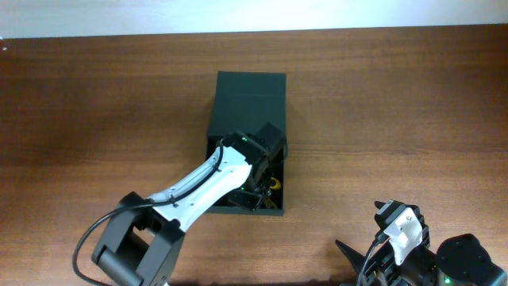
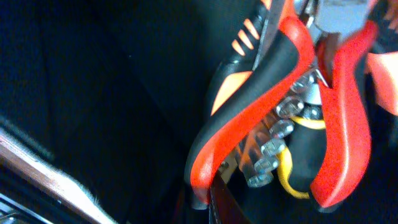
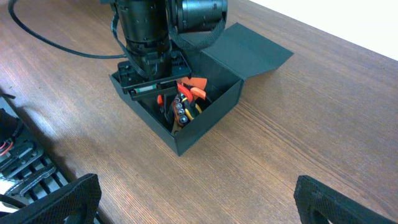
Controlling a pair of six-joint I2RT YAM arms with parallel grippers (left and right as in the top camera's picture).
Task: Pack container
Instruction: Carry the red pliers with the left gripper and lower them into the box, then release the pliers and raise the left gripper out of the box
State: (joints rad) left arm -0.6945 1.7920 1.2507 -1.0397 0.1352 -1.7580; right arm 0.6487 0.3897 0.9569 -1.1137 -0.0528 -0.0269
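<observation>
The container (image 1: 283,184) is a dark green-black box, open, with its flat lid (image 1: 250,87) folded back; it also shows in the right wrist view (image 3: 214,118). My left gripper (image 2: 212,198) is down inside it, and its fingers look closed at the tip of one handle of red-and-black pliers (image 2: 261,106). The pliers lie on other tools: a row of silvery bits (image 2: 273,140), a yellow loop (image 2: 287,180) and an orange-and-black handle (image 2: 239,59). My right gripper (image 3: 199,191) is wide open and empty over bare table near the front right.
The brown wooden table (image 1: 397,103) surrounds the box. The left arm (image 1: 198,187) stretches from the front left over the box. A black cable (image 3: 56,43) hangs from the left arm beside the box in the right wrist view.
</observation>
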